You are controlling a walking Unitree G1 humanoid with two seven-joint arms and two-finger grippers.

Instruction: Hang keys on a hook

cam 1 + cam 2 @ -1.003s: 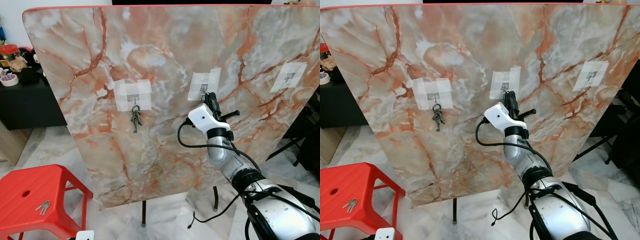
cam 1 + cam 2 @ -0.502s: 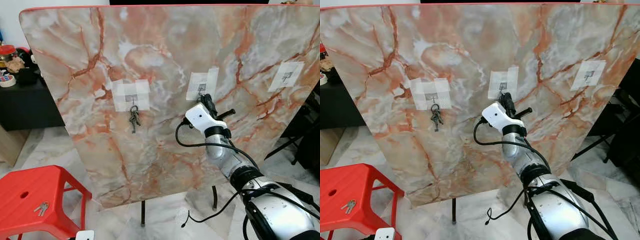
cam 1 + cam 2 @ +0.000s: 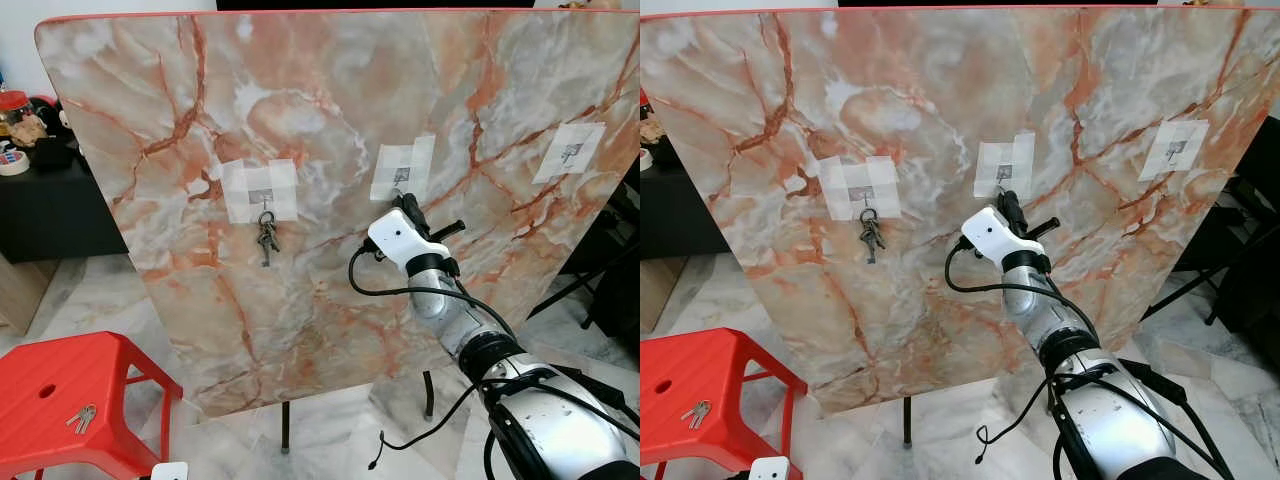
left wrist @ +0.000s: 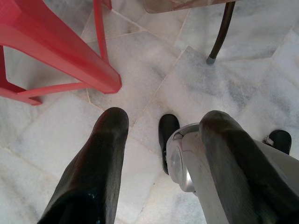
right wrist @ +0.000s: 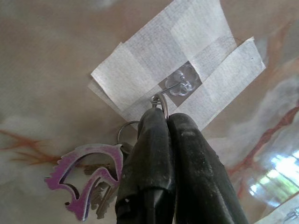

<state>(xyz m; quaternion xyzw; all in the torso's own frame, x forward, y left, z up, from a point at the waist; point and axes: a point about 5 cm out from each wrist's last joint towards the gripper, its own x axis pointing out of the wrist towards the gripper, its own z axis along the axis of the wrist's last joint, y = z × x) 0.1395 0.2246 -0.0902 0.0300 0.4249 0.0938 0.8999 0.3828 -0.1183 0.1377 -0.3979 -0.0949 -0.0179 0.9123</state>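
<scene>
Since a second ago the right gripper (image 5: 166,119) has barely moved along the marble board (image 3: 300,120), and its tip is still at the middle hook (image 5: 175,86). The fingers (image 5: 149,154) are pressed together on the ring of a key bunch (image 5: 93,179), and the ring's top touches the wire of the hook; whether it is actually over the wire cannot be told. A purple horse-head tag (image 5: 86,175) and the keys hang beside the fingers. The hook is held to the board by crossed strips of white tape (image 5: 140,70), near the board's centre.

Toward the board's left side a second taped hook (image 3: 262,192) already carries another set of keys (image 3: 267,240). Near the right edge a third taped hook (image 3: 572,152) is bare.

A further set of keys (image 3: 80,417) lies on the red stool (image 3: 60,375) at the lower left. The left gripper (image 4: 161,126) hangs over the marble floor (image 4: 243,79) beside the stool, its fingers spread wide and holding nothing.
</scene>
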